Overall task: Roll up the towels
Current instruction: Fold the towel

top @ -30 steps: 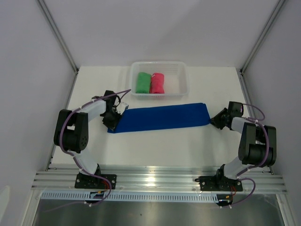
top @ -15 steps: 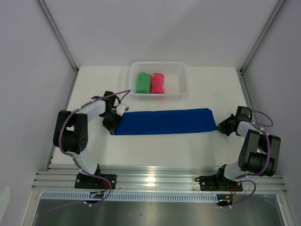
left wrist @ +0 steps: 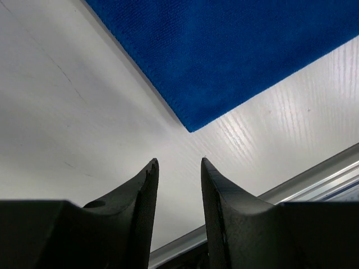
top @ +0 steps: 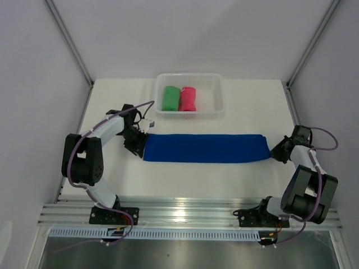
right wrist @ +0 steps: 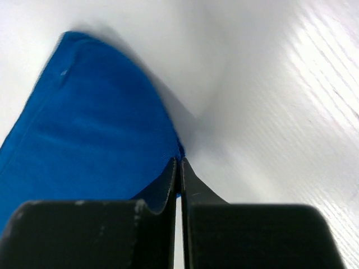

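Pinching a corner of the blue towel (top: 205,148) in my right hand (top: 279,150), the two fingers pressed almost flat together on the cloth, I see it lying as one long strip on the table (top: 185,182), reaching across to my left hand (top: 138,141). That left hand holds nothing: its fingers stand a narrow gap apart, with the towel's corner just ahead of the tips and not touching. The green towel (top: 170,98) and pink-red towel (top: 188,98) lie rolled side by side in the basket (top: 220,107), beyond my left hand. To roll well, I judge the strip must lie flat with straight long edges. Then one short end should be tucked over tightly, both corners together, or the roll will cone.
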Action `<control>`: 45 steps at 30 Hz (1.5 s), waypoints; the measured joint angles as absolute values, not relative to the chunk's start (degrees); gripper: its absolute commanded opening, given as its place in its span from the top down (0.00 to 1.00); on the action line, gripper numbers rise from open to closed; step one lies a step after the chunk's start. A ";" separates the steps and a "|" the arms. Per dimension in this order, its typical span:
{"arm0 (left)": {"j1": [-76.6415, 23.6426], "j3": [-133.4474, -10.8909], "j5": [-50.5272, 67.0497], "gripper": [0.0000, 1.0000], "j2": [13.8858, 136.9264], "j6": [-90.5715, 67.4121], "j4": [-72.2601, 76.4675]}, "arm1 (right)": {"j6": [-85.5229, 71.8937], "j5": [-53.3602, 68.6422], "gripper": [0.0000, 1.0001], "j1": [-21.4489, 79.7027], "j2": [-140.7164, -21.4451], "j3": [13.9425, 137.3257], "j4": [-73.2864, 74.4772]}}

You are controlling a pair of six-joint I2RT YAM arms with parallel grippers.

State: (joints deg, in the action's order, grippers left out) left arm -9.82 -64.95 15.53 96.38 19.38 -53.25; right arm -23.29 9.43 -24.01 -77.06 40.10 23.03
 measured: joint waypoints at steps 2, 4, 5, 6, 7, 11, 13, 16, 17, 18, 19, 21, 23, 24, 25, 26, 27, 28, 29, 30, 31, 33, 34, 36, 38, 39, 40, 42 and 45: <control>-9.82 -65.14 15.90 0.61 97.69 18.24 -52.86 | -21.71 7.77 1.00 -21.26 -76.73 41.71 24.27; -9.82 -65.45 16.32 0.62 99.39 17.12 -52.56 | -20.34 6.15 1.00 -16.88 -76.64 43.53 25.28; -9.82 -65.56 16.47 0.62 100.33 16.36 -52.31 | -19.92 5.32 1.00 -14.63 -76.64 44.29 25.63; -9.82 -65.69 16.71 0.62 101.10 15.84 -52.14 | -19.53 4.03 1.00 -11.75 -76.64 45.23 26.13; -9.82 -65.76 16.80 0.62 101.78 15.35 -51.86 | -19.25 2.83 1.00 -8.84 -76.64 46.13 26.50; -9.82 -65.80 17.08 0.65 102.98 13.93 -51.33 | -19.38 -1.85 1.00 3.49 -76.79 49.69 28.21; -9.80 -65.80 17.28 0.66 103.09 13.52 -51.27 | -20.01 -4.03 1.00 10.44 -77.58 52.05 28.97; -9.50 -65.80 17.58 0.66 103.13 13.45 -51.24 | -21.80 -6.15 1.00 19.00 -80.29 55.61 29.04; -9.17 -65.80 17.91 0.67 103.13 13.45 -51.22 | -22.50 -6.94 1.00 21.85 -81.87 57.08 29.04; -8.75 -65.80 18.15 0.69 103.13 13.45 -51.13 | -23.07 -7.25 1.00 24.05 -83.26 58.39 28.93; -8.40 -65.80 18.24 0.69 103.13 13.45 -51.05 | -23.75 -7.55 1.00 26.74 -85.25 60.18 28.88; -7.75 -65.78 18.28 0.71 103.24 13.47 -50.65 | -24.77 -7.73 1.00 31.44 -89.76 64.14 28.97; -7.33 -65.78 18.57 0.73 103.59 13.47 -50.24 | -25.58 -7.33 1.00 35.29 -94.59 68.40 28.62; -7.27 -65.78 18.90 0.73 103.90 13.47 -50.17 | -25.98 -7.09 1.00 36.82 -97.01 70.91 28.95; -7.27 -65.78 19.33 0.73 104.20 13.50 -50.15 | -26.37 -6.48 1.00 38.50 -99.68 73.73 28.86; -7.27 -65.73 19.77 0.74 104.44 13.50 -50.04 | -26.65 -6.13 1.00 39.48 -101.54 75.85 29.04; -7.27 -65.67 19.92 0.75 104.60 13.47 -49.93 | -27.09 -5.37 1.00 40.36 -104.25 79.37 29.52; -7.27 -65.47 20.18 0.75 104.73 13.50 -49.76 | -27.38 -4.86 1.00 41.54 -105.78 81.56 29.54; -7.27 -65.30 20.32 0.75 104.75 13.50 -49.63 | -27.77 -4.03 1.00 42.24 -107.50 84.07 29.63; -7.27 -65.21 20.43 0.76 104.75 13.50 -49.56 | -28.21 -3.42 1.00 42.81 -108.73 86.08 29.67; -7.27 -65.12 20.67 0.76 104.75 13.52 -49.43 | -28.62 -2.83 1.00 43.35 -109.82 87.99 29.65; -7.27 -64.97 21.30 0.77 104.75 13.52 -49.10 | -29.26 -1.17 1.00 44.31 -111.85 91.72 30.04; -7.25 -64.93 21.41 0.78 104.75 13.52 -48.99 | -29.50 -0.78 1.00 44.69 -112.60 93.17 30.20; -7.18 -64.82 21.78 0.80 104.75 13.52 -48.75 | -30.06 0.32 1.00 45.43 -114.32 96.42 30.15; -7.01 -64.71 22.48 0.82 104.75 13.52 -48.62 | -30.55 1.54 1.00 46.19 -115.48 98.52 30.06; -6.92 -64.64 22.76 0.82 104.75 13.52 -48.60 | -30.98 2.33 1.00 46.72 -116.11 99.44 30.09; -6.83 -64.62 22.92 0.83 104.75 13.52 -48.56 | -31.14 2.81 1.00 47.11 -116.66 100.12 30.06; -6.55 -64.62 23.20 0.83 104.75 13.52 -48.49 | -31.48 3.86 1.00 48.03 -118.10 101.54 30.00; -6.20 -64.62 23.40 0.83 104.75 13.52 -48.47 | -31.64 4.89 1.00 48.90 -120.51 103.61 30.24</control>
State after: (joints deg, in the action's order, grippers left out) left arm -6.20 -64.62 23.40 104.75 13.52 -48.47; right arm -31.64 4.89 48.90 -120.51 103.61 30.24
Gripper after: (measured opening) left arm 0.170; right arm 0.010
